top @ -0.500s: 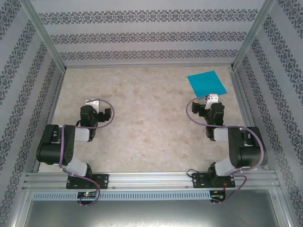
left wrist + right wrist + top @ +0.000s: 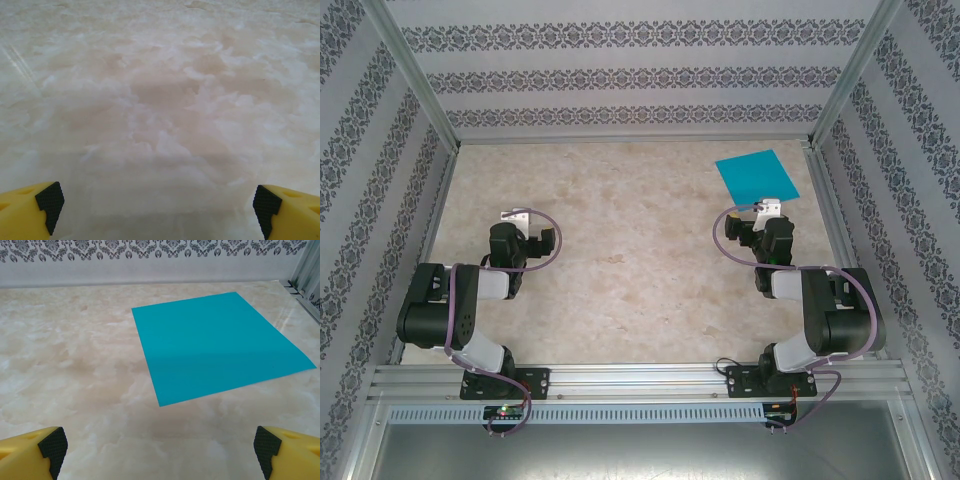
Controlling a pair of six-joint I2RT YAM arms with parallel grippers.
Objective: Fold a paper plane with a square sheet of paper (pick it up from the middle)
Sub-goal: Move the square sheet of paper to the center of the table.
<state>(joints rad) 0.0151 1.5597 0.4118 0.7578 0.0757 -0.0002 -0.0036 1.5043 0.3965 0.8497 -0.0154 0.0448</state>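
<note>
Near the square sheet of paper point(image 2: 220, 345), right tool point(image 2: 160, 447) low and spread; left tool point(image 2: 157, 205) low and spread too, but far from it.

sheet point(image 2: 757, 175) on tbl point(image 2: 620, 250), far R | R tool point(image 2: 770, 207) just before it

Bright, even light is seen throughout. The table point(image 2: 160, 100) is blurred at the left wrist; a faint shadow is cast across the paper point(image 2: 215, 335).

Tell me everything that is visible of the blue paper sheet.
The square sheet of paper is thin, matte and cyan-blue, with no crease visible. It lies flat on the marble-look table, in the far right part, slightly turned. Only the table touches it; the open right end effector stands just before its near edge.
</note>
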